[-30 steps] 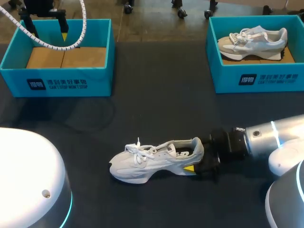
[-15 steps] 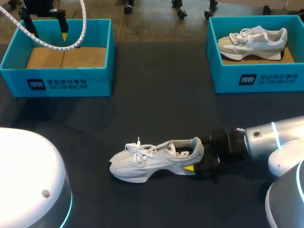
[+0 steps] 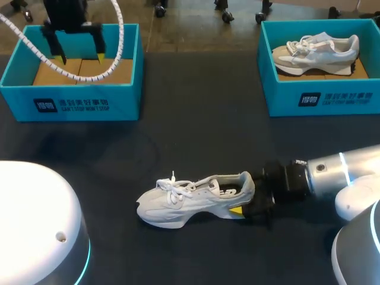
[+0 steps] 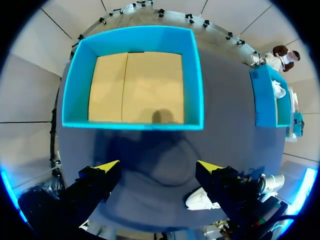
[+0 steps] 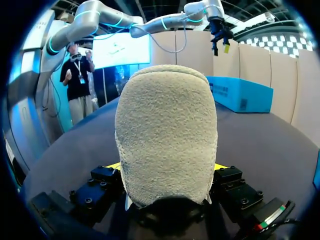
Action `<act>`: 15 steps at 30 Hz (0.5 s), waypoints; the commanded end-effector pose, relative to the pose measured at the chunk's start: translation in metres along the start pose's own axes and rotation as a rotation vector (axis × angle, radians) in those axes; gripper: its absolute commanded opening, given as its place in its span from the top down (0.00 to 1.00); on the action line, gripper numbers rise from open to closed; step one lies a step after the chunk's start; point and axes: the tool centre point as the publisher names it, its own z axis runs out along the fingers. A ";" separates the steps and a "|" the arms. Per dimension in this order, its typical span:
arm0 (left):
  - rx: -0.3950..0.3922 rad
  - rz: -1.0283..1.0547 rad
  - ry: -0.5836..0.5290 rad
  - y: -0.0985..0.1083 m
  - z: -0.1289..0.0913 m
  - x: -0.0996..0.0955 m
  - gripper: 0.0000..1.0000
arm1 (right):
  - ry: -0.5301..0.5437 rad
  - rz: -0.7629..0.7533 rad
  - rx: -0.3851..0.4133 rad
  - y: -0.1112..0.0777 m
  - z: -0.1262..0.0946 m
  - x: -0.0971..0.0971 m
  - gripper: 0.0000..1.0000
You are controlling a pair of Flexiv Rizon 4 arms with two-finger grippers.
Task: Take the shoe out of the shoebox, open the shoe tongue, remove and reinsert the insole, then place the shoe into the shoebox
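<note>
A white shoe (image 3: 193, 200) is sitting on the dark worktop (image 3: 196, 136), toe toward the left side. The right tool (image 3: 243, 200) is clamping its heel. The left tool (image 3: 80, 57) is hanging wide open, holding nothing, above the left shoebox (image 3: 71, 104).

The pale grey cloth sneaker (image 3: 196, 200) has matt panels and woven laces. Close up in the right wrist view, its heel is fuzzy and napped like suede. The teal cardboard shoebox (image 3: 119, 101) has matt walls and a raw brown board floor. The dark surface (image 3: 202, 130) is matt. The right arm's silver casing (image 3: 350, 169) is glossy.
</note>
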 end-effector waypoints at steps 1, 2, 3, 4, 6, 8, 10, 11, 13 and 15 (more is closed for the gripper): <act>0.120 -0.026 -0.010 0.060 -0.009 0.016 0.00 | -0.003 0.000 0.003 0.000 0.003 -0.001 1.00; 0.107 -0.027 -0.018 0.067 -0.010 0.022 0.00 | -0.003 0.000 0.003 0.000 0.003 -0.001 1.00; 0.114 -0.053 -0.033 0.074 -0.009 0.030 0.00 | -0.003 0.000 0.003 0.000 0.003 -0.001 1.00; 0.164 -0.069 -0.049 0.079 -0.007 0.038 0.00 | -0.003 0.000 0.003 0.000 0.003 -0.001 1.00; 0.164 -0.069 -0.049 0.079 -0.007 0.038 0.00 | -0.003 0.000 0.003 0.000 0.003 -0.001 1.00; 0.164 -0.069 -0.049 0.079 -0.007 0.038 0.00 | -0.003 0.000 0.003 0.000 0.003 -0.001 1.00; 0.164 -0.069 -0.049 0.079 -0.007 0.038 0.00 | -0.003 0.000 0.003 0.000 0.003 -0.001 1.00; 0.164 -0.069 -0.049 0.079 -0.007 0.038 0.00 | -0.003 0.000 0.003 0.000 0.003 -0.001 1.00; 0.164 -0.069 -0.049 0.079 -0.007 0.038 0.00 | -0.003 0.000 0.003 0.000 0.003 -0.001 1.00; 0.164 -0.069 -0.049 0.079 -0.007 0.038 0.00 | -0.003 0.000 0.003 0.000 0.003 -0.001 1.00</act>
